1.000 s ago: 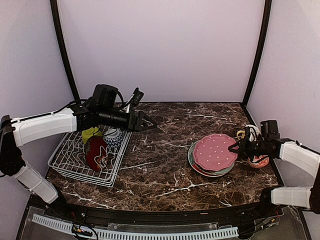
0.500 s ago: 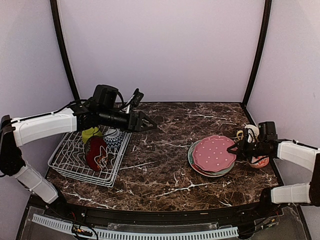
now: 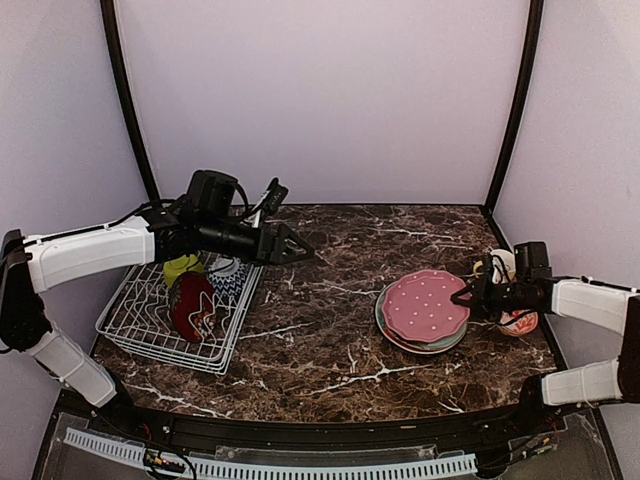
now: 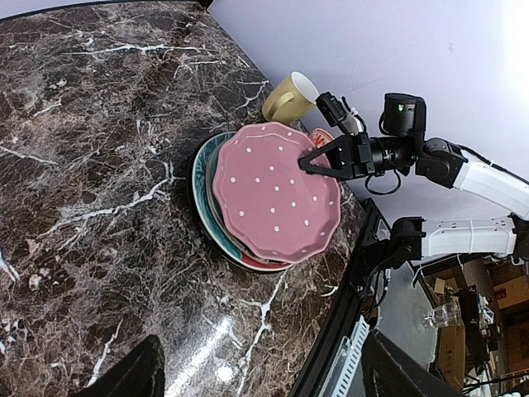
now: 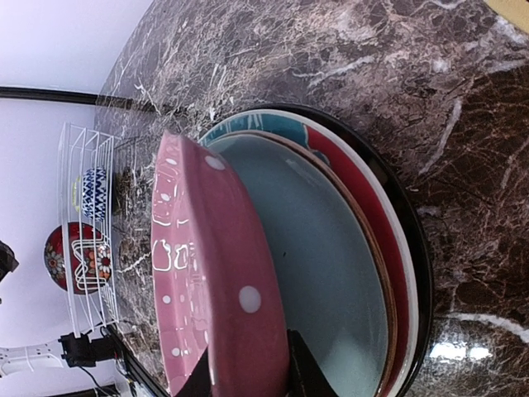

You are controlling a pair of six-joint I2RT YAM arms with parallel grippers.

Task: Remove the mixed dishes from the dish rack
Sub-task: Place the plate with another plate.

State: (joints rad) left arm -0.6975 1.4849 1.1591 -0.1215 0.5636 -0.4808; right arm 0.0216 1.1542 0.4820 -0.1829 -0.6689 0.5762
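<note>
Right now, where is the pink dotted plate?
Top view, right side of the table: the pink dotted plate is tilted over the plate stack, its rim pinched by the right tool.

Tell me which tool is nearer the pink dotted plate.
Right. The right tool is clamped on the rim of the pink dotted plate; the left tool hangs open by the dish rack, far from that plate.

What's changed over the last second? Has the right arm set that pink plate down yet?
Not yet. The right gripper, jaws shut on the pink dotted plate, has lowered it slightly and moved it left over the plate stack. The held edge is still raised off the pale green plate. Nothing was let go. The left gripper stayed open beside the dish rack, whose dishes did not move.
</note>
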